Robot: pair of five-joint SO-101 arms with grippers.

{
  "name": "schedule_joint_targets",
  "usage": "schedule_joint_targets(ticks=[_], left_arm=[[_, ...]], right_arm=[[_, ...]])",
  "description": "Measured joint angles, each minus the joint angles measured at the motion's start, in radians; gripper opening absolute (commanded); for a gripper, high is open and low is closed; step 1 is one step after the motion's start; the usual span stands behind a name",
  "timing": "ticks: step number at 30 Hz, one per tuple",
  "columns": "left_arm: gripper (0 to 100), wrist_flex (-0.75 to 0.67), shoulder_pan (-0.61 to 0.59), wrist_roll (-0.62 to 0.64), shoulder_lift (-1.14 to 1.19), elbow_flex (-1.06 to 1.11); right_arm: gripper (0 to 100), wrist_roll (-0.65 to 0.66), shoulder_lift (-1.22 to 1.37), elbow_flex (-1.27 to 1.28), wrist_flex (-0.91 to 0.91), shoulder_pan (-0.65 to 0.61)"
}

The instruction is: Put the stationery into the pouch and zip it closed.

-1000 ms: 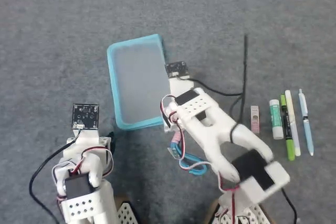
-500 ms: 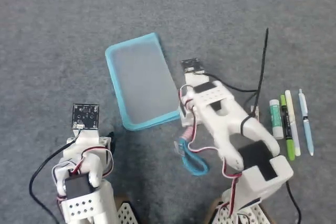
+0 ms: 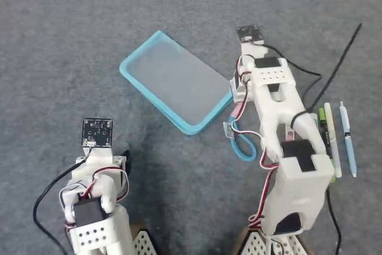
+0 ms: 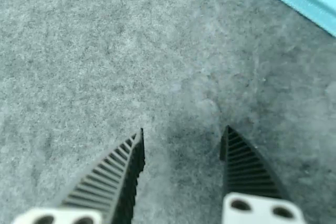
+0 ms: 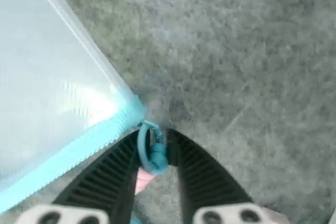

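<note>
Pouch (image 3: 176, 82) is held by its teal zipper pull (image 5: 149, 153), which appears to be pinched between the tips of the right gripper (image 5: 156, 137), its body spread just beyond them, while the left gripper (image 4: 181, 140) is seen open over grey carpet (image 4: 79, 51), well apart from the pouch.

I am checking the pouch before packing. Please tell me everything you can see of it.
The pouch is a flat rectangle with a frosted, see-through face and a teal border. It lies askew on the grey mat, looking empty. The right gripper pinches its teal ring pull at one corner.
</note>
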Motion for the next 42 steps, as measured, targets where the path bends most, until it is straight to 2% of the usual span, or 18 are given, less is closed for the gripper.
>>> schedule_joint_targets(ticks=[2,7,22,34,38,42], left_arm=[[22,0.0,0.0,0.0,0.0,0.0],[22,0.0,0.0,0.0,0.0,0.0],[22,0.0,0.0,0.0,0.0,0.0],[22,0.0,0.0,0.0,0.0,0.0],[22,0.0,0.0,0.0,0.0,0.0],[22,0.0,0.0,0.0,0.0,0.0]], right_arm=[[25.3,0.002,0.008,-0.006,0.038,0.003],[23.6,-0.034,0.008,-0.009,0.135,0.003],[23.1,-0.213,0.008,0.098,0.135,-0.048],[1.3,-0.215,0.038,0.104,0.12,-0.054],[0.6,-0.209,0.046,0.1,0.12,-0.032],[0.6,-0.117,0.048,0.094,0.124,-0.028]])
